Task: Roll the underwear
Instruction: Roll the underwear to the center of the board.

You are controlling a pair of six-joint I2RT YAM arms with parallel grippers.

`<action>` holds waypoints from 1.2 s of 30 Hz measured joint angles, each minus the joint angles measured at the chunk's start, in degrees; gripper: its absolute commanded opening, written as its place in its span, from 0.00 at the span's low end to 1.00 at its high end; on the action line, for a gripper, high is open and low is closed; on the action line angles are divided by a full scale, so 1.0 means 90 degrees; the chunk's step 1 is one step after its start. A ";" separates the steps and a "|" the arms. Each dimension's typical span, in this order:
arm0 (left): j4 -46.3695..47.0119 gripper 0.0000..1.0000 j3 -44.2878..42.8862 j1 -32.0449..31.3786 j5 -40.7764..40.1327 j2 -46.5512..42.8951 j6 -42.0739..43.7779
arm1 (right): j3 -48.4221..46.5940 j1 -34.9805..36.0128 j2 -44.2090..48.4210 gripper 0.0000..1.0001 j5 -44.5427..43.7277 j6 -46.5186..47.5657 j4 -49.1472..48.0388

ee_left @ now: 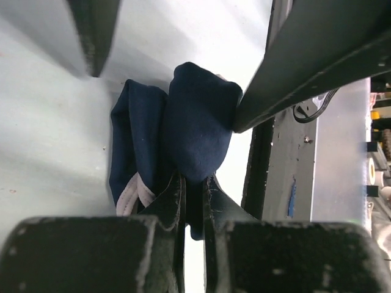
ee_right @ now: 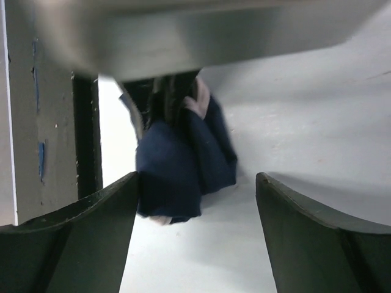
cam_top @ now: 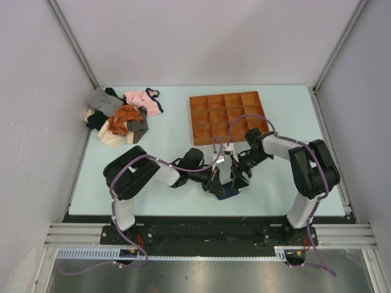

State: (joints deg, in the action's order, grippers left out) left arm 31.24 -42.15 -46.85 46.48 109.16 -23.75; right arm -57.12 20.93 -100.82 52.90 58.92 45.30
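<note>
The navy blue underwear (cam_top: 228, 193) lies bunched in a rolled bundle on the table near the front edge, between both grippers. In the left wrist view the underwear (ee_left: 195, 122) shows white trim at its lower left. My left gripper (ee_left: 194, 201) is shut on a fold of it; it also shows in the top view (cam_top: 216, 185). My right gripper (ee_right: 197, 183) is open and straddles the bundle (ee_right: 177, 165), with its left finger (ee_right: 116, 207) touching the fabric. It also shows in the top view (cam_top: 239, 180). The emblem is hidden.
An orange compartment tray (cam_top: 191, 116) stands behind the grippers. A pile of clothes (cam_top: 107, 104) with a pink garment (cam_top: 143, 99) and an orange garment (cam_top: 126, 116) lies at the back left. The table's black front edge (ee_left: 259, 159) runs close beside the bundle.
</note>
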 measured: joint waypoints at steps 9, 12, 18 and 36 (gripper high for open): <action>0.0231 0.08 0.0066 0.0051 0.0051 0.0066 -0.0260 | -0.0464 0.0112 -0.0631 0.71 0.0189 -0.0136 0.0262; 0.0236 0.09 0.0068 0.0051 0.0051 0.0066 -0.0260 | -0.0614 0.0119 -0.0826 0.64 0.0294 -0.0007 0.0534; 0.0301 0.09 0.0102 0.0056 0.0046 0.0063 -0.0253 | -0.0767 0.0134 -0.1018 0.41 0.0493 0.0172 0.0937; 0.1049 0.13 0.0578 0.0032 -0.0389 -0.0100 -0.0432 | -0.0872 0.0007 -0.1396 0.63 0.0656 0.0845 0.1882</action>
State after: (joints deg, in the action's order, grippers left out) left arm 40.69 -36.95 -46.57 42.98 108.27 -27.64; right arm -64.97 20.99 -113.38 58.81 66.52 62.24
